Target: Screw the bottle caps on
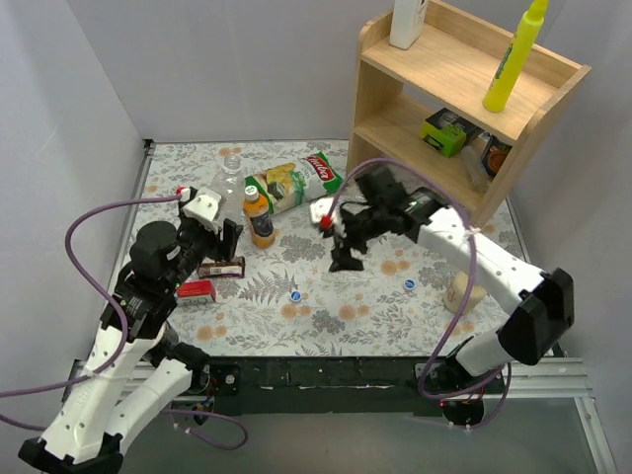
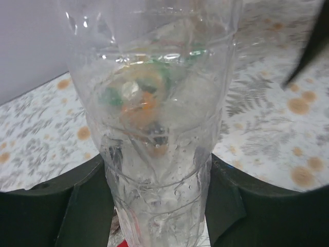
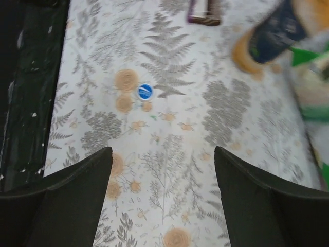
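Observation:
My left gripper [image 1: 230, 242] [image 2: 159, 170] is shut on a clear plastic bottle [image 2: 154, 118], one finger on each side of its lower body; its neck is out of the left wrist view. A small orange-liquid bottle [image 1: 260, 219] [image 3: 272, 38] with a dark label stands just right of it, a whitish-green cap [image 1: 252, 188] on its top. Two blue caps lie on the cloth, one [image 1: 295, 295] [image 3: 145, 91] at centre front and one [image 1: 409, 284] to the right. My right gripper [image 1: 346, 259] [image 3: 163, 159] is open and empty above the cloth.
A green chip bag [image 1: 296, 183] lies behind the orange bottle. A chocolate bar [image 1: 219, 269] [image 3: 205, 13] and a red box [image 1: 196, 290] lie by my left gripper. A wooden shelf [image 1: 464, 89] at back right holds a tall yellow bottle [image 1: 515, 59] and a cream bottle [image 1: 407, 20].

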Tool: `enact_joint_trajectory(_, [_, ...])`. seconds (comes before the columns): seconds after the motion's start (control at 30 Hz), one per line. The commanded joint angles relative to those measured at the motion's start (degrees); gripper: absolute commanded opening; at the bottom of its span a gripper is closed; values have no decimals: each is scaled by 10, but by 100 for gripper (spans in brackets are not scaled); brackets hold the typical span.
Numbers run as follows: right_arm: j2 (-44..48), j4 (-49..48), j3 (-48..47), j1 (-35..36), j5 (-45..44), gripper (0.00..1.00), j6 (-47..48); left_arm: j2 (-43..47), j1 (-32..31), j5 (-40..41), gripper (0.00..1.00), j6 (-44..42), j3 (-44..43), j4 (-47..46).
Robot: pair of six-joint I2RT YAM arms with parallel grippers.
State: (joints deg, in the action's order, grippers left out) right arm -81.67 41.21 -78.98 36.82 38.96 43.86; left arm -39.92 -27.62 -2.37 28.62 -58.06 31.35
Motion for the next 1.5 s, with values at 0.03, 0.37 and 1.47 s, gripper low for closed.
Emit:
enact_joint_trajectory(0.03, [-67,38,-36,109,-57,84,111,48,103,69,0,35,79,-89])
enact_joint_trajectory(0.37, [-188,-50,2,226,-99,82,149,136,263,-20,0,112,90,-9])
enact_joint_trajectory(1.47, [-317,-96,-14,234,-180,56,143,140,326,-174,0,120,95,13])
